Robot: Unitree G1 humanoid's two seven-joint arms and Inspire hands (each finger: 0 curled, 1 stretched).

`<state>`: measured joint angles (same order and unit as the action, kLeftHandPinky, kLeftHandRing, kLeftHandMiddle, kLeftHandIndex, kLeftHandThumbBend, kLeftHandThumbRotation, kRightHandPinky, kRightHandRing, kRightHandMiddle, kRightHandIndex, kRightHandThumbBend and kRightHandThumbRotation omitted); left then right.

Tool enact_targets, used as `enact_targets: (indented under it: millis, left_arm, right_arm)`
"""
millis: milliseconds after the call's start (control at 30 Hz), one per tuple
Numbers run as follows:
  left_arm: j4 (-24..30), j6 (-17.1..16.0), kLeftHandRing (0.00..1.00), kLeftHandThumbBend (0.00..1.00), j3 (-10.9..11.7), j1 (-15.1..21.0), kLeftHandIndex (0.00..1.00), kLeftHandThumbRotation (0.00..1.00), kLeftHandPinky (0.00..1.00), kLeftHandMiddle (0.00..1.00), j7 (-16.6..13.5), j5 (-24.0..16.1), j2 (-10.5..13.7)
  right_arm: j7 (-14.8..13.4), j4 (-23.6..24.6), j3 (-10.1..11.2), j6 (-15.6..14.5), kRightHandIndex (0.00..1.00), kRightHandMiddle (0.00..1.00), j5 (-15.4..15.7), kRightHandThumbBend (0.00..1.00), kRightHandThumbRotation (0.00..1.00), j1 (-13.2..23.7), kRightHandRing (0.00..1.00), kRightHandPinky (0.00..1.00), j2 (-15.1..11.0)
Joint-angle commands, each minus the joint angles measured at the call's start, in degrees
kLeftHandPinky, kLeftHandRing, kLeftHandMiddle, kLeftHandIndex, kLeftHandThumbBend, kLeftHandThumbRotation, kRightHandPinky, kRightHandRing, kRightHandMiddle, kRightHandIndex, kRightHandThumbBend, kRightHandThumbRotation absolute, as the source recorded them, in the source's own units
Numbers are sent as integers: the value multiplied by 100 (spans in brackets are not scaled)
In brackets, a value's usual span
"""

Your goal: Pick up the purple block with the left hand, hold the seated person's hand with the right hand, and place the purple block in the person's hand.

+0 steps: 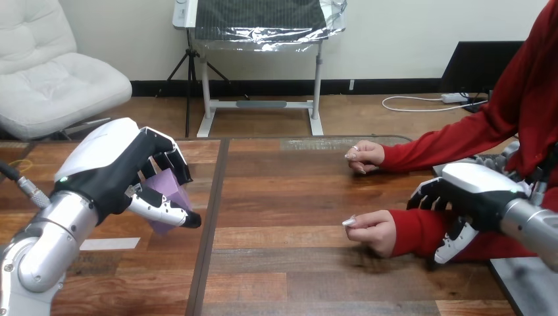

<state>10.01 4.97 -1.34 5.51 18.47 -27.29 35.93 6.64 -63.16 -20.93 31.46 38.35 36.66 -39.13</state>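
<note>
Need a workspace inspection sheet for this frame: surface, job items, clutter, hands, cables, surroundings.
Surface: brown wooden plank table, bare boards in the middle.
Job's things: purple block in the left hand; person's nearer hand loosely closed, towards the table's right side.
Clutter: white flat strip lying on the table beside the left forearm.
Hands: left hand curled round the block; right hand open at the person's red-sleeved forearm.
Cables: nothing seen on the table.
Surroundings: person's farther hand rests on the table.
</note>
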Motion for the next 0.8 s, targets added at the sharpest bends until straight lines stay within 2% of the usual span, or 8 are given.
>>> enact_targets:
  millis: [0,200,333,567,767]
  left_arm:
    - [170,-115,29,78,194,190,40,0,26,35,-62,55,105]
    - [169,-131,29,78,203,184,40,0,26,35,-57,64,104]
    - [162,-170,29,78,210,182,40,0,26,36,-60,72,105]
    - [168,-139,29,78,212,188,40,0,26,35,-20,73,105]
    - [175,-128,28,78,206,189,40,0,25,35,-16,49,114]
  right_arm:
    - [-225,-89,-132,-14,69,69,57,100,4,421,67,58,254]
    - [-439,-171,-251,-87,68,68,136,100,4,416,66,57,363]
    - [-834,-186,-293,-80,66,66,193,100,4,354,63,54,430]
    - [-1233,-259,-366,-75,62,62,283,100,5,329,60,49,520]
    - [-1314,-320,-418,-90,60,61,277,100,4,342,59,47,565]
